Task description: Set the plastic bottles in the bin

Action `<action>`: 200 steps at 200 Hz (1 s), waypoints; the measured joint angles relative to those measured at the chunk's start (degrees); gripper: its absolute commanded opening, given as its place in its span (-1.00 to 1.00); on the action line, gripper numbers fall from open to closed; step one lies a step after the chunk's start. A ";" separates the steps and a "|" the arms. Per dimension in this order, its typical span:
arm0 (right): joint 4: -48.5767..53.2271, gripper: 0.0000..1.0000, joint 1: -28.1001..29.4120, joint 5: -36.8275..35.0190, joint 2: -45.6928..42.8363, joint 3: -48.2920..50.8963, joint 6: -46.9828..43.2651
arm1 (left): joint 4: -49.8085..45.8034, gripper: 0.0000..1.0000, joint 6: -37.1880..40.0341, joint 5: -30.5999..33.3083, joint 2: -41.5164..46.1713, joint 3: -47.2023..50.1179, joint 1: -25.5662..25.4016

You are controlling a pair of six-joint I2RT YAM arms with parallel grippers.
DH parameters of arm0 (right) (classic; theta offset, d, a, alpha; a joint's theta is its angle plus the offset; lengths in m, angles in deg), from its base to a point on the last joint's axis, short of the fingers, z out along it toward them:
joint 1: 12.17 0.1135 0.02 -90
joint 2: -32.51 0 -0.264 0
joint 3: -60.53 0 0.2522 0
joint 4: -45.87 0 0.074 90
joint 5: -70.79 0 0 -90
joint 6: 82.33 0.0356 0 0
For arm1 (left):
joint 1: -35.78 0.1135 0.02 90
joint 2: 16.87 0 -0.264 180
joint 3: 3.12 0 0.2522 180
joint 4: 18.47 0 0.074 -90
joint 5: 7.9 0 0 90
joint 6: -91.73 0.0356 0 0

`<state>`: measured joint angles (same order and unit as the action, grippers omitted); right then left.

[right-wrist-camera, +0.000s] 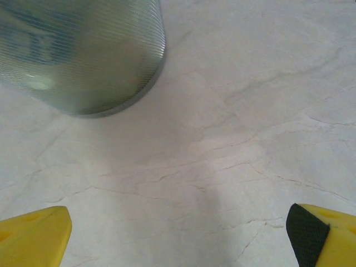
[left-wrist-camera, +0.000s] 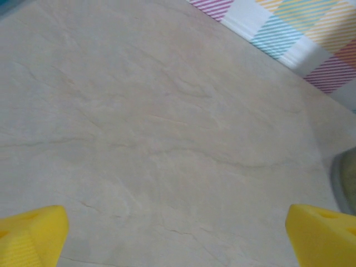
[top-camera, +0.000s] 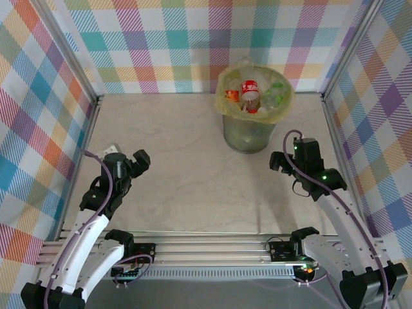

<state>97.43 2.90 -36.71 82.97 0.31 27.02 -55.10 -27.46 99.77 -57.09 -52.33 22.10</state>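
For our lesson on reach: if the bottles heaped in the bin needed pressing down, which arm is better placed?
Right, probably. Its open claw hangs close beside the bin holding the bottles. The left claw, also open, sits far off on the left side of the table.

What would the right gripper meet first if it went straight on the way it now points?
Probably the bare table, close beside the bin. The open right gripper tilts down at the surface, and the bin stands off to one side of its line; depth is hard to judge.
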 measured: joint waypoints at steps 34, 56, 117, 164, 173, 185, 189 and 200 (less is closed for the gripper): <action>-6.58 0.99 0.00 -2.75 0.02 7.28 -0.39 | 7.34 1.00 3.67 4.39 1.53 6.29 0.00; -11.26 0.99 0.00 -4.46 0.22 10.75 -1.40 | 14.60 1.00 7.37 6.16 1.44 10.82 0.00; -26.36 0.99 0.00 -9.20 -0.17 18.84 -6.88 | 35.50 1.00 21.62 8.96 -8.85 15.69 0.13; -35.63 0.99 0.00 -9.79 -0.13 22.05 -12.81 | 48.68 1.00 28.13 6.12 -20.11 15.72 4.11; -37.13 0.99 -0.04 -9.81 0.17 22.05 -13.88 | 50.66 1.00 28.92 5.11 -21.97 15.72 4.92; -38.80 0.99 -0.09 -9.86 0.66 22.05 -14.97 | 53.07 1.00 29.92 3.96 -23.89 15.72 5.51; -39.26 0.99 -0.11 -9.81 0.83 22.05 -15.41 | 53.92 1.00 30.25 3.52 -24.57 15.72 5.64; -40.50 0.99 -0.26 -9.64 1.42 22.05 -16.06 | 56.24 1.00 31.01 2.54 -26.25 15.80 6.08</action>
<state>56.93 2.64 -46.35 84.39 22.36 10.96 1.14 3.56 102.31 -83.35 -36.52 28.18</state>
